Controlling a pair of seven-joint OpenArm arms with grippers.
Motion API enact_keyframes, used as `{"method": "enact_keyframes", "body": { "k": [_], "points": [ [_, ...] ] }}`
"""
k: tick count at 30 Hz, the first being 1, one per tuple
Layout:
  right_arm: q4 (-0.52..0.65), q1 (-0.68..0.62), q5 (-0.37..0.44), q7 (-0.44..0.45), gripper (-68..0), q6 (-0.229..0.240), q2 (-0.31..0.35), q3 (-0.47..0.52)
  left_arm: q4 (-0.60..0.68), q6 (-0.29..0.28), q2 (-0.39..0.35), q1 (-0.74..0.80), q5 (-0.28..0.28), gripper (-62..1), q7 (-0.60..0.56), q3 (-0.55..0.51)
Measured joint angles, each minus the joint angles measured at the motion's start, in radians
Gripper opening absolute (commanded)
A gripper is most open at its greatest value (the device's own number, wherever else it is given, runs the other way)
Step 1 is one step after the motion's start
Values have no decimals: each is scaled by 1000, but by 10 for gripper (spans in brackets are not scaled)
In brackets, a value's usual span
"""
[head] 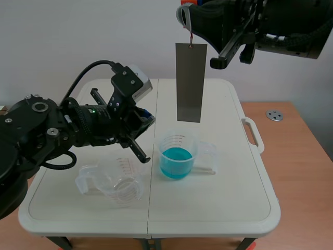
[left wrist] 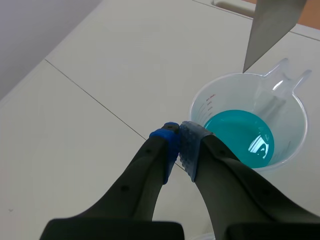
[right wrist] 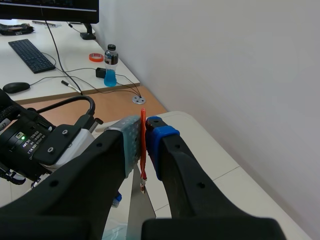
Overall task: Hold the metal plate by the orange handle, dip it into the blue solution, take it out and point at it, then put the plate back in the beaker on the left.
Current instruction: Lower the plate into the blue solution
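Upper right, the right gripper (right wrist: 143, 131) is pinching the orange handle (right wrist: 143, 155), dangling the metal plate (head: 191, 82) above the centre's blue solution (head: 176, 156) — the dip seemingly done, the plate held still to be pointed at — left gripper (left wrist: 179, 137) closed, empty.

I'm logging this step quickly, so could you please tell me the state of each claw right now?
Left claw: closed on nothing.
Right claw: closed on the thin orange handle of the flat grey metal plate.
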Motion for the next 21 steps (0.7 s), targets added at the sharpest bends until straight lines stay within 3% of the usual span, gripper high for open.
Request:
{"method": "enact_keyframes", "body": {
  "k": [4, 8, 15, 21],
  "points": [
    [-2, 0, 0, 8, -662, 0, 0, -3, 50, 43, -45, 35, -19, -583, 44, -12],
    [-18, 0, 0, 26, -662, 0, 0, -6, 226, 75, -138, 156, -81, -583, 35, -92],
    [-51, 0, 0, 38, -662, 8, -3, -10, 546, 124, -303, 420, -142, -582, -39, -298],
    [-96, 0, -2, 37, -662, 21, -29, -67, 632, 201, -380, 645, -140, -582, -91, -498]
  ]
}}
